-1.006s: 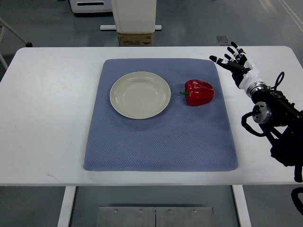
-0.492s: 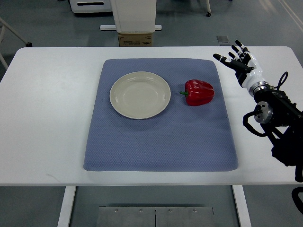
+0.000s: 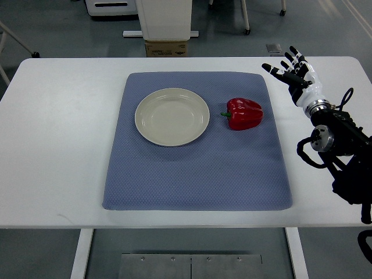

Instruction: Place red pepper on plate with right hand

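A red pepper (image 3: 244,113) lies on its side on the blue mat, its green stem pointing left toward the plate. The cream plate (image 3: 172,116) sits on the mat just left of the pepper and holds nothing. My right hand (image 3: 289,72) hovers over the white table near its far right corner, up and to the right of the pepper and well apart from it. Its fingers are spread and hold nothing. The left arm is out of sight.
The blue mat (image 3: 197,174) covers the middle of the white table (image 3: 58,151). My right forearm with black cables (image 3: 340,151) runs along the table's right edge. A cardboard box (image 3: 166,47) and a white stand sit on the floor behind the table.
My right hand has lifted slightly and shifted a little to the right and toward the far edge, fingers still spread. The pepper and plate have not moved.
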### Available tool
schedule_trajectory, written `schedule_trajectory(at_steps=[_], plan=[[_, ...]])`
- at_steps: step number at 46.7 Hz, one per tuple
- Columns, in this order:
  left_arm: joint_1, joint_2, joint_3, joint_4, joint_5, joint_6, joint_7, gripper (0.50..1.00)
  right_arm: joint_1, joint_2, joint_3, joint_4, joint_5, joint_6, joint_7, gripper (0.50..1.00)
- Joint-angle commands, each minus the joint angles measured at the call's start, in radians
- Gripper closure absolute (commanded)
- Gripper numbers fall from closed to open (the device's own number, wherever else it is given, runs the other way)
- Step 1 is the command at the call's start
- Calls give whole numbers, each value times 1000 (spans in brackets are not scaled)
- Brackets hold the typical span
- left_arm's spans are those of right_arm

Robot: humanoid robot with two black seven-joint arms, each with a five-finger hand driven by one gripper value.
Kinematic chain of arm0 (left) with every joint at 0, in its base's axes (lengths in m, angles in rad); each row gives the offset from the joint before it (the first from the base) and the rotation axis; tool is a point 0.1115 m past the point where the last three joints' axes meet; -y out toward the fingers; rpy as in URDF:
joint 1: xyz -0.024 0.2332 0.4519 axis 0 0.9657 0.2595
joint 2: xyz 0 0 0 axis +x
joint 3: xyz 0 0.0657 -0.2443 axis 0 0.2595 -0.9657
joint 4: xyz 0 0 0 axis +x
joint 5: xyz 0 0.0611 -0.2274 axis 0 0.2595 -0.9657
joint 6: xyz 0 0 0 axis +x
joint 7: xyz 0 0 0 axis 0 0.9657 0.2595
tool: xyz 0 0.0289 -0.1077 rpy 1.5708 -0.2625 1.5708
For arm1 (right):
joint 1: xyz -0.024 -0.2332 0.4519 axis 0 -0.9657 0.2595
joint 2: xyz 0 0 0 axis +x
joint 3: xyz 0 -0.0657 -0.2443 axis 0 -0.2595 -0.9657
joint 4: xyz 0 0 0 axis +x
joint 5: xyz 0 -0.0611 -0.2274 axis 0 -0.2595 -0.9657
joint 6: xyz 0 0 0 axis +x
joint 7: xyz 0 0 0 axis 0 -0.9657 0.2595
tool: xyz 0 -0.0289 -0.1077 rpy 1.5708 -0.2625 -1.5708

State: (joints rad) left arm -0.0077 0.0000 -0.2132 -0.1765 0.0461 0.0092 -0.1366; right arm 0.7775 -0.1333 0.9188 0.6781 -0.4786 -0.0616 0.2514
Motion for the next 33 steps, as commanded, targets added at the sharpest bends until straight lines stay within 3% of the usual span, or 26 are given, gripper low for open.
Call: schedule_trajectory(at_steps=[1, 22, 33], plan=[[0, 0, 0, 0, 0, 0, 0, 500, -1, 1, 0, 3, 0, 3, 0, 500], [0, 0, 0, 0, 0, 0, 0, 500, 6, -9, -78, 17, -3, 16, -1, 500], [0, 0, 0, 0, 0, 0, 0, 500, 45, -58, -138, 21, -9, 109, -3, 504]])
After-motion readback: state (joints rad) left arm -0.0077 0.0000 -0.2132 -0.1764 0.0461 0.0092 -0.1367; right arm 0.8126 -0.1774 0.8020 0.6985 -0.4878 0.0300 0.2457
